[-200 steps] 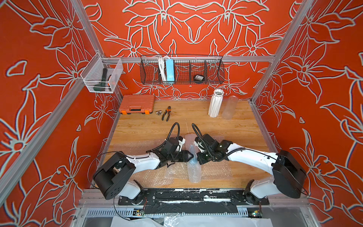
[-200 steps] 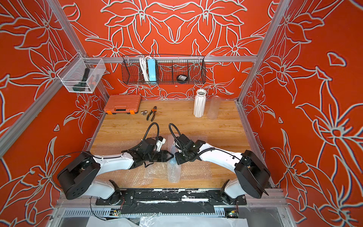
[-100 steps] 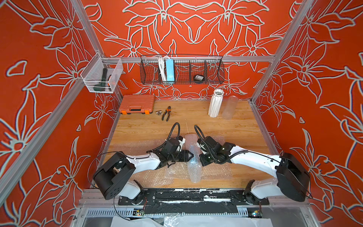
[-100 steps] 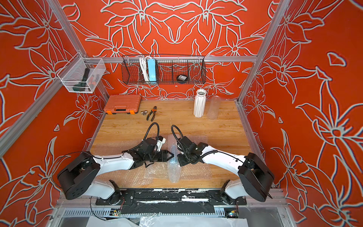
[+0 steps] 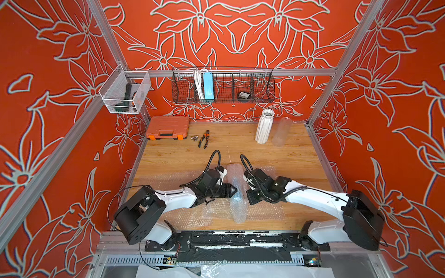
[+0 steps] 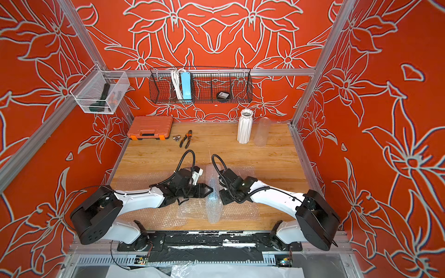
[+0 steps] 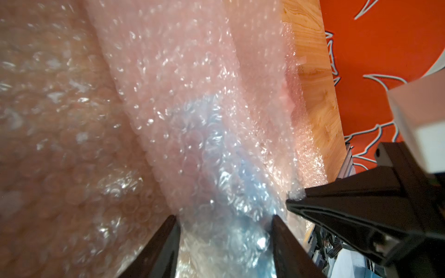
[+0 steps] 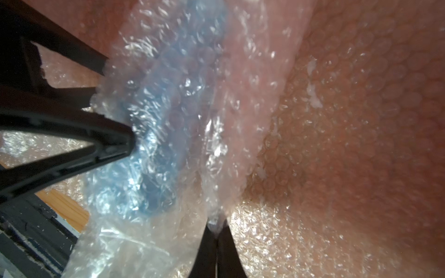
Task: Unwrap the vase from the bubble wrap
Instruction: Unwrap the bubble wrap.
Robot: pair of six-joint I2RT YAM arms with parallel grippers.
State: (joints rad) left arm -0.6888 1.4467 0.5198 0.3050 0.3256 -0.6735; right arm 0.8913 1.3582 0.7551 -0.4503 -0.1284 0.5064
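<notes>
A roll of bubble wrap [image 5: 237,207] lies lengthwise at the table's front centre in both top views. The vase shows only as a bluish shape [image 8: 154,134] inside it. My left gripper [image 5: 235,190] comes from the left and is shut around the wrapped vase, its fingers [image 7: 166,243] pressing each side of the bundle [image 7: 224,216]. My right gripper [image 8: 218,228] is shut on a thin fold of the bubble wrap on the roll's right side [image 6: 218,192].
Flat bubble wrap sheets [image 5: 168,177] lie under and around both arms. At the back stand a white ribbed vase [image 5: 263,126] and a clear cylinder [image 5: 281,131]. An orange tool case [image 5: 167,127] and pliers [image 5: 204,139] lie back left.
The right arm has shifted slightly right and toward the front, still pinching the wrap. The left arm has stayed where it was.
</notes>
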